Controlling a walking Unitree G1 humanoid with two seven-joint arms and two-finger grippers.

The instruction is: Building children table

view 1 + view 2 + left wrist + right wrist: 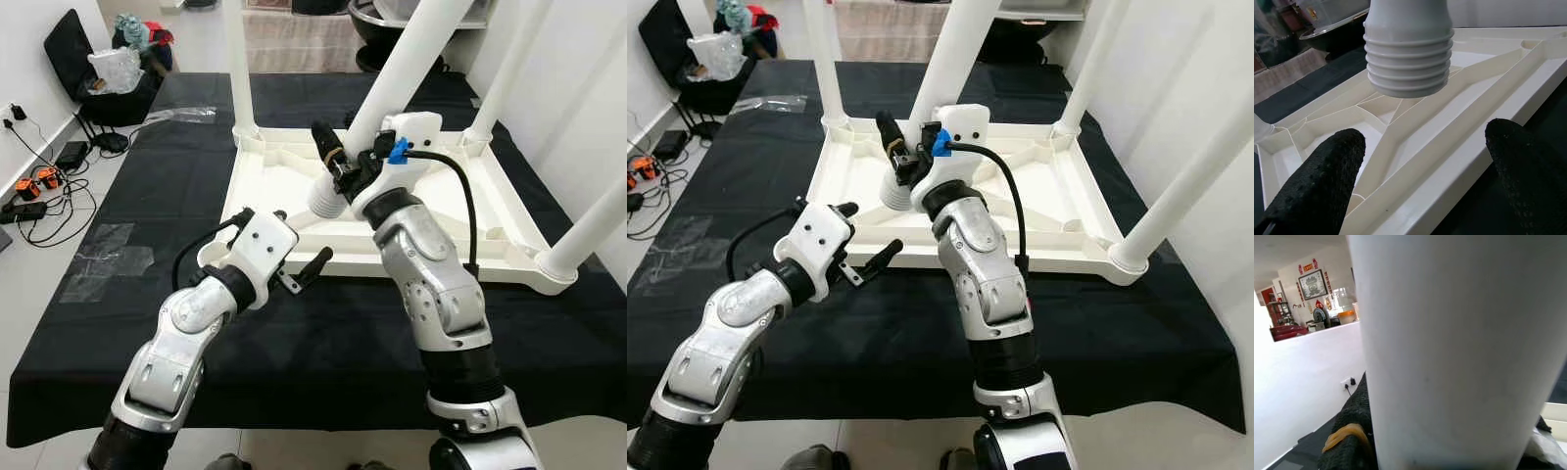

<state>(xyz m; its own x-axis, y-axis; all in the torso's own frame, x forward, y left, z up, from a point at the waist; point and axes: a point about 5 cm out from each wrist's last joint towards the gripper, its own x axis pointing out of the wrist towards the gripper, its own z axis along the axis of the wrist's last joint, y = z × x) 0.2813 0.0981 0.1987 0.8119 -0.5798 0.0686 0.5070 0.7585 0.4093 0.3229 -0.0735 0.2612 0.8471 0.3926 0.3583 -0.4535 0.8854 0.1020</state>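
Right end effector (338, 162) pinching table leg (392, 88); threaded end tilted off corner socket, may cross-thread. Left end effector (299, 269) spread, below.

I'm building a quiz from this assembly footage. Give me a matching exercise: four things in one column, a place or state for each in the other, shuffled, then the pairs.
Things
1. loose table leg
2. right pincer
3. left pincer
4. tabletop

Places or states
A. open, beside the tabletop's near edge
B. upside down on the black cloth
C. shut on the loose table leg
D. tilted, threaded end held above the tabletop

Pairs: 1-D, 2-C, 3-A, 4-B
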